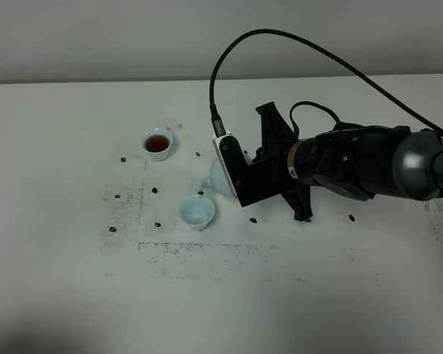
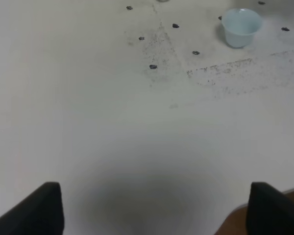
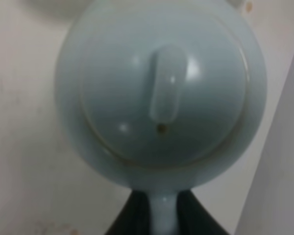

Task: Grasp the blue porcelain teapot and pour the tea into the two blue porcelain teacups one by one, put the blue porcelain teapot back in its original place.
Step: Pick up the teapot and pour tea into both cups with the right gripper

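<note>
The right gripper (image 3: 162, 224) has its fingers (image 3: 132, 225) closed tight on the handle (image 3: 161, 208) of the blue porcelain teapot (image 3: 71, 107). The round body lies just beyond the fingertips. A little further out stands the nearer teacup (image 1: 197, 212), which looks almost empty. The farther teacup (image 1: 157, 142), well beyond it, holds brown tea. I judge the step is filling the nearer cup: bring the spout over its rim, tilt slowly, mind the lid (image 3: 161, 98). The left gripper (image 2: 157, 208) is wide open and empty. No writing is readable; a yellow band (image 1: 291, 159) on the arm is too small.
</note>
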`<action>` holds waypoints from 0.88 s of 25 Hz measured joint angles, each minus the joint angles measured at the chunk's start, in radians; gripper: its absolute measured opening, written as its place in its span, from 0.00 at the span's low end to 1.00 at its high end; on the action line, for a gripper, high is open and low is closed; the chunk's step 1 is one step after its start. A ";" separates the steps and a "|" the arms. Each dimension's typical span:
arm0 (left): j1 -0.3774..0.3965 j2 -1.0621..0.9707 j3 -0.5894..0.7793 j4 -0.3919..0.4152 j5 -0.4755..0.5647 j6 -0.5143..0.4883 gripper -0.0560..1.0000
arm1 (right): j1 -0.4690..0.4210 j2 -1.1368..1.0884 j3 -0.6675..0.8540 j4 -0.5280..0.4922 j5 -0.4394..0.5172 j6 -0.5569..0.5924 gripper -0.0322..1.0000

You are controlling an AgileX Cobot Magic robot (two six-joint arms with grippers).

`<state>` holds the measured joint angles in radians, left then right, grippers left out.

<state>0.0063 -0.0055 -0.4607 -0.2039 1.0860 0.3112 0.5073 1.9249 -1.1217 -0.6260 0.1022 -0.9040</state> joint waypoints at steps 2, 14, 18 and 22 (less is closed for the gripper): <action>0.000 0.000 0.000 0.000 0.000 0.000 0.74 | -0.005 0.008 0.000 -0.012 -0.006 -0.027 0.07; 0.000 0.000 0.000 0.000 0.000 0.000 0.74 | -0.008 0.017 0.000 -0.017 -0.057 -0.185 0.07; 0.000 0.000 0.000 0.000 0.000 0.000 0.74 | -0.010 0.017 0.000 -0.018 -0.081 -0.220 0.07; 0.000 0.000 0.000 0.000 0.000 0.000 0.74 | -0.012 0.017 0.000 -0.018 -0.116 -0.232 0.07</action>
<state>0.0063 -0.0055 -0.4607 -0.2039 1.0860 0.3112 0.4951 1.9417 -1.1217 -0.6444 -0.0136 -1.1358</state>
